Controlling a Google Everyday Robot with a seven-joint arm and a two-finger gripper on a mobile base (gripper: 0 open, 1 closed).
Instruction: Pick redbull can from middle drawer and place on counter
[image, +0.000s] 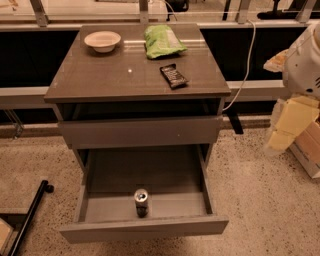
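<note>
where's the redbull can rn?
Camera view, bottom centre: the can stands upright in the open drawer, near its front panel. The hand is at the far right, beside the cabinet.

High frontal view, angled down at cabinet (141, 131), gripper (289, 126) near right edge

You have a speckled floor (260, 200) in warm light, dark panels (25, 60) along the back, a white cable (248, 65) hanging down them, and the hand (292, 122) at the right edge.
</note>
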